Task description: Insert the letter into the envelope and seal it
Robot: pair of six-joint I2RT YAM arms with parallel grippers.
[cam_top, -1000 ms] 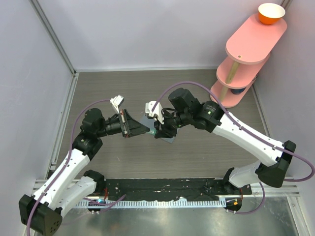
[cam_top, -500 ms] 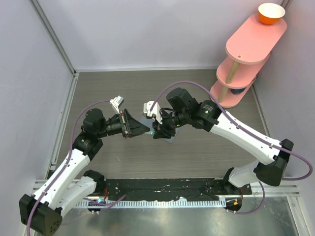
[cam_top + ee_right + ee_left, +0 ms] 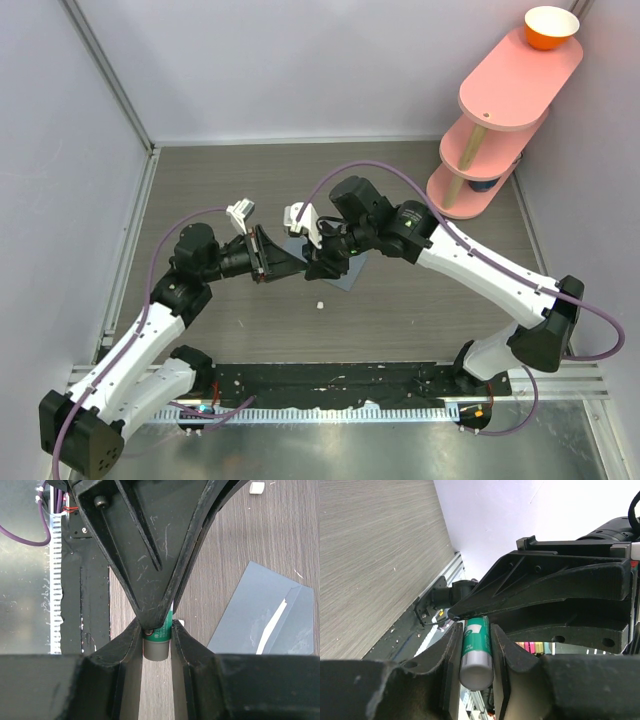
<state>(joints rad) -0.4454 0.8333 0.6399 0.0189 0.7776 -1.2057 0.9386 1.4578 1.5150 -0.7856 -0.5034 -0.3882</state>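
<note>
Both the left fingers (image 3: 451,647) and right fingers (image 3: 131,642) pinch the glue stick (image 3: 476,647). The envelope (image 3: 260,610) lies flat below, nearer the right fingers.

Left gripper (image 3: 474,630), right gripper (image 3: 156,625) tip-to-tip (jaws pinched narrow).

Envelope (image 3: 260,610) is showing slate blue-grey, with a thin white strip running across it. Glue stick (image 3: 476,642) is showing a green and white label and a pale grey end. Left pincer (image 3: 472,630) and right pincer (image 3: 156,627) are reading matte black. Bench (image 3: 250,180) is showing grey-brown wood grain. Shelf (image 3: 505,100) is showing pink. Bowl (image 3: 551,27) is showing orange outside, white inside.
</note>
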